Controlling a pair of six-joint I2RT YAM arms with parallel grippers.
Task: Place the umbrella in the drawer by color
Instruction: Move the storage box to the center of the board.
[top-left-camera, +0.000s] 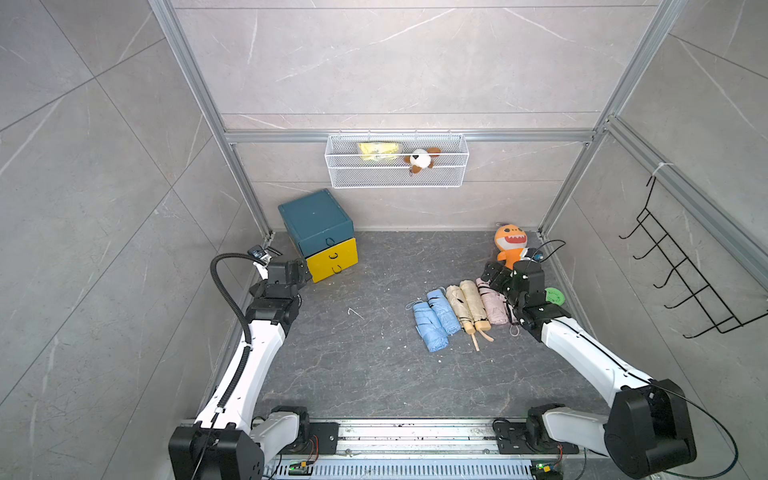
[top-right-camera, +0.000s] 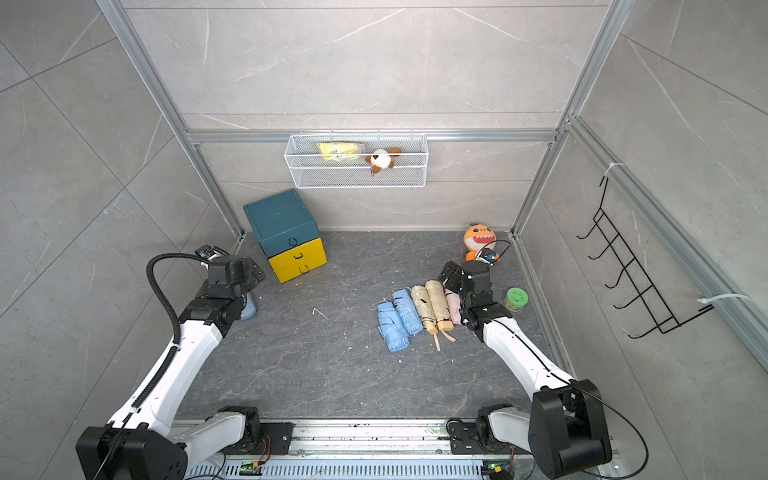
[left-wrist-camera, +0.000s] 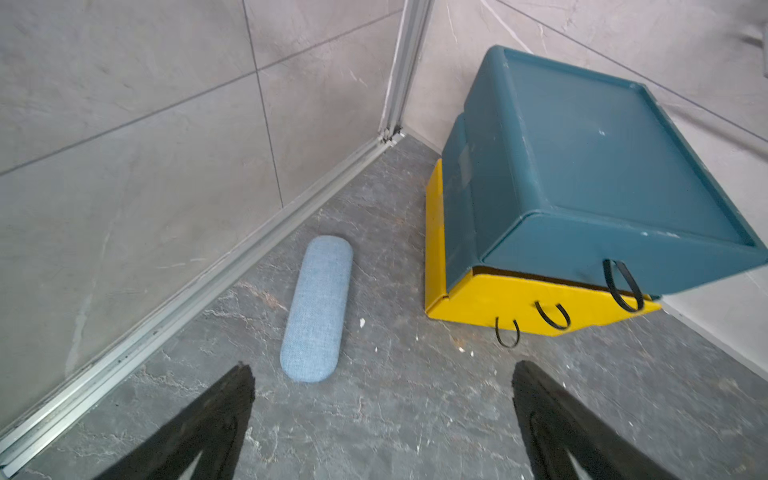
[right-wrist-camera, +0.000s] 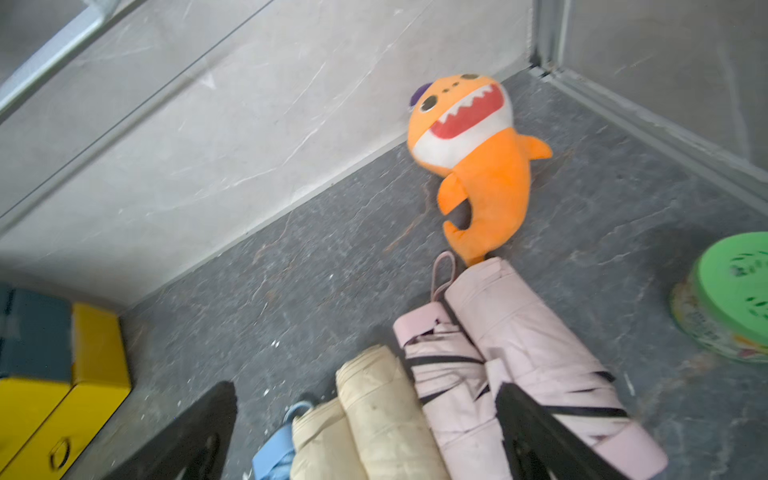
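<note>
**UMBRELLA ROW AND DRAWER UNIT: CURRENT STATE**

**Task items.** In a top view, the folded umbrellas lie side by side on the dark floor (top-left-camera: 353, 365), right of centre in the frame. From left to right there are two blue umbrellas (top-left-camera: 436, 322), two beige umbrellas (top-left-camera: 467, 305), then the pink umbrellas (top-left-camera: 490, 305), partly hidden under the right arm. Their long axes are nearly parallel. They run from the lower edge of the frame toward the back wall, with the upper ends leaning slightly left. The beige handles and straps point toward the lower edge.

**Drawers.** The teal drawer (top-left-camera: 316, 218) sits on the yellow drawer (top-left-camera: 332, 259) at the upper left of the floor. Both fronts appear shut and carry black loop pulls.

**Grippers.** The left gripper (left-wrist-camera: 382, 368) is spread wide with nothing between its fingers, just beside the yellow drawer. The right gripper (right-wrist-camera: 365, 387) is also spread wide, over the far ends of the beige and pink umbrellas. It does not touch them.

**Other items.** A plush shark (top-left-camera: 510, 243) lies at the upper right of the floor, near the end of the pink umbrellas. A green-lidded jar (top-left-camera: 554, 296) stands right of the row. Its lid and label print are too blurred to read. A blue fabric case (left-wrist-camera: 316, 307) lies by the left wall.
</note>
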